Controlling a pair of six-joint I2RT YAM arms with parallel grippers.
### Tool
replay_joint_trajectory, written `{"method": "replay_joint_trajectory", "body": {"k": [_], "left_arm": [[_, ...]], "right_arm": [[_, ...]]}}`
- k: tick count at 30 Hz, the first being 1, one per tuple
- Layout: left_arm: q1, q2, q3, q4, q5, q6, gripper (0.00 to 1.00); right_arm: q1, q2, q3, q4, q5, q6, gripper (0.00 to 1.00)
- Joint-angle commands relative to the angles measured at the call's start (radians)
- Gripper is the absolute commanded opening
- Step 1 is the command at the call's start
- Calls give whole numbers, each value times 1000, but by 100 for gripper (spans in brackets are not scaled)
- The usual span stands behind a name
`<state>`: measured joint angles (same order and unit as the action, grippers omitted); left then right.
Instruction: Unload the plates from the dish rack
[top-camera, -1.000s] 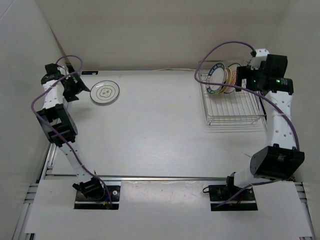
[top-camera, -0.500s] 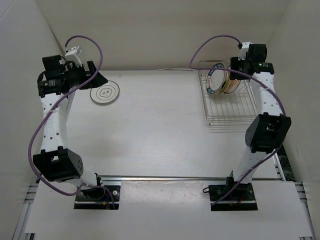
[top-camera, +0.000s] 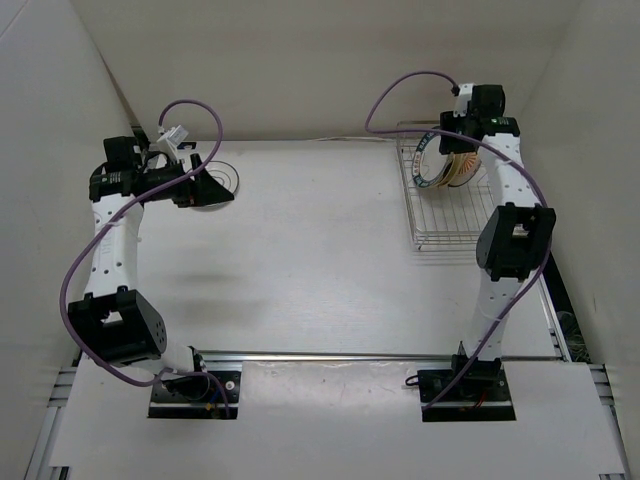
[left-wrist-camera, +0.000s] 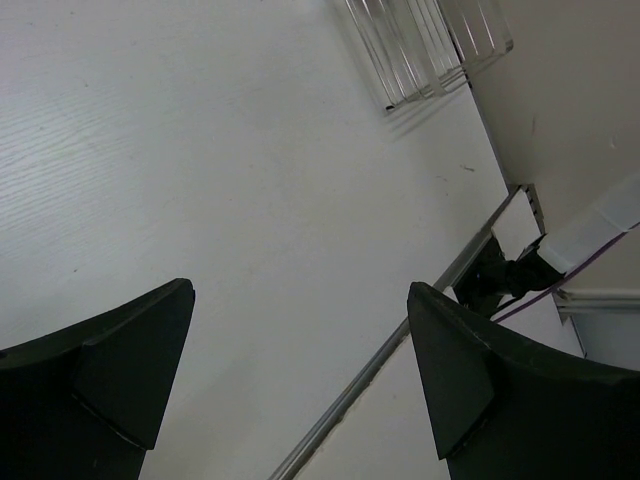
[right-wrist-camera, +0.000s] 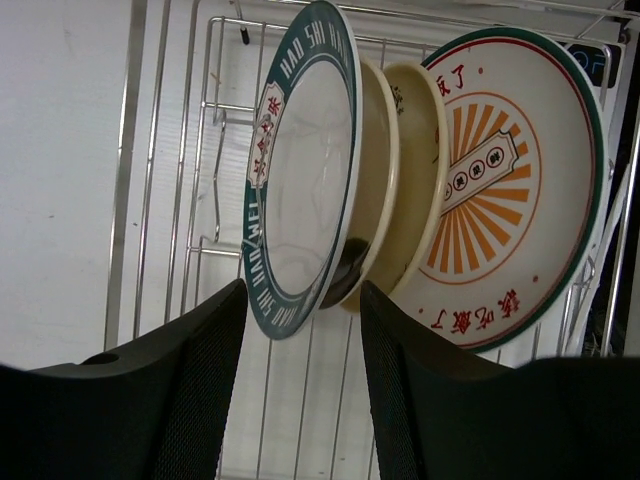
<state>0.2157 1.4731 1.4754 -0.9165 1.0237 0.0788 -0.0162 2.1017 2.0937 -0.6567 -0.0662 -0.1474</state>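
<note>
Surface: white table (top-camera: 320, 250).
Plates (right-wrist-camera: 385, 180): upright in rack (top-camera: 455, 215), just ahead of right gripper (right-wrist-camera: 302, 290).
Right gripper: astride rim of lettered plate (right-wrist-camera: 300, 180); grip unclear.
Left gripper (left-wrist-camera: 300, 290): spread, empty.
Writing: "HAO SHI HAO"; red Chinese on sunburst plate (right-wrist-camera: 500, 180).

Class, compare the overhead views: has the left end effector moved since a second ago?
Yes. The left end effector swung right, from beside the plate on the table to over it.

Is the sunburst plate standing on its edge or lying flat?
On edge: the sunburst plate stands in the dish rack, like the lettered plate.
</note>
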Motion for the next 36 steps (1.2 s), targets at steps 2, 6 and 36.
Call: {"method": "replay_joint_trajectory", "body": {"k": [2,6,36], "left_arm": [[4,-28,2,-7,67,30,99],[4,-28,-16,-16,67,39,99],[4,-160,-119,-5,45,18,99]], "right_arm": [[-4,40,78,40,-12,17,53],[-4,86,98,40,-3,17,47],[111,-229,36,146,375,45,0]]}}
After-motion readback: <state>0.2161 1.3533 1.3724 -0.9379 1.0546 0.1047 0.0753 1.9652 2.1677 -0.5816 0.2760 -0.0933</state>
